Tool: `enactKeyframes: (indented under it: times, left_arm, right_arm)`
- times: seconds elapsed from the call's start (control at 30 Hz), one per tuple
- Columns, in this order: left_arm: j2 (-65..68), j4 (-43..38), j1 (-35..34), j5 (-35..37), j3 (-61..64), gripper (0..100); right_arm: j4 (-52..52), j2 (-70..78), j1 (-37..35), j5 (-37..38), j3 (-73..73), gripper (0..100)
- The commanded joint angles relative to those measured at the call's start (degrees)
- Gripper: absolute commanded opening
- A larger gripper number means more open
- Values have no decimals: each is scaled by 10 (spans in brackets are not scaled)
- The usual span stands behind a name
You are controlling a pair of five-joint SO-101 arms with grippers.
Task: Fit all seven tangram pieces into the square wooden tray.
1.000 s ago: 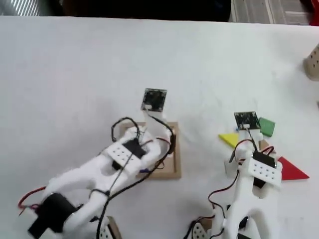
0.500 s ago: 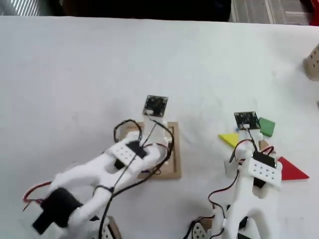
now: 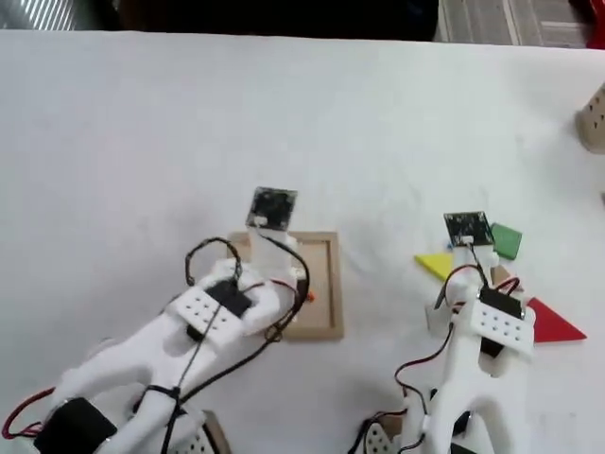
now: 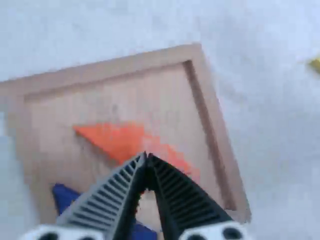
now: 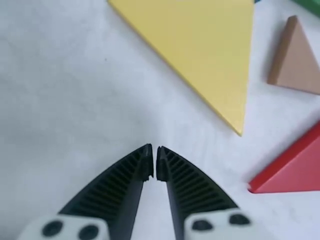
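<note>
Left gripper (image 4: 147,159) is clenched, nothing held, over orange piece (image 4: 115,140) inside tray (image 4: 210,125); blue piece (image 4: 62,195) is seated there too. Right gripper (image 5: 153,162) is clenched empty beside yellow triangle (image 5: 200,45), well apart from tray.

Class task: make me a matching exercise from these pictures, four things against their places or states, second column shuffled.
1 orange piece
2 yellow triangle
3 left end effector
4 right end effector

A shut, above bare table
B inside the wooden tray
C shut, above the wooden tray
D on the table, beside a tan triangle

Pairs: 1-B, 2-D, 3-C, 4-A
</note>
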Motion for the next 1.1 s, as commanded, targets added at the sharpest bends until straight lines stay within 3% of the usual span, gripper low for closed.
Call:
enactKeyframes:
  times: [0.0,0.23,0.37,0.53,0.63,0.83,1.07]
  left_arm:
    - [-20,-1,-56,-2,-17,21]
    - [-19,-90,25,-2,-20,21]
    - [-7,-93,66,-2,-20,21]
    - [103,-91,50,-6,-55,21]
    - [153,-40,37,-7,-98,21]
    - [132,90,33,-59,-115,21]
    - [74,86,-32,-69,-86,21]
  right_arm:
    - [-9,-15,-8,7,-4,21]
    - [-9,-15,-9,7,-4,21]
    - [-9,-15,-7,7,-4,19]
    - [-9,-15,-8,7,-4,19]
    - [-9,-15,-7,7,-4,19]
    - [-9,-15,-6,7,-4,20]
    - [-9,-15,-7,7,-4,20]
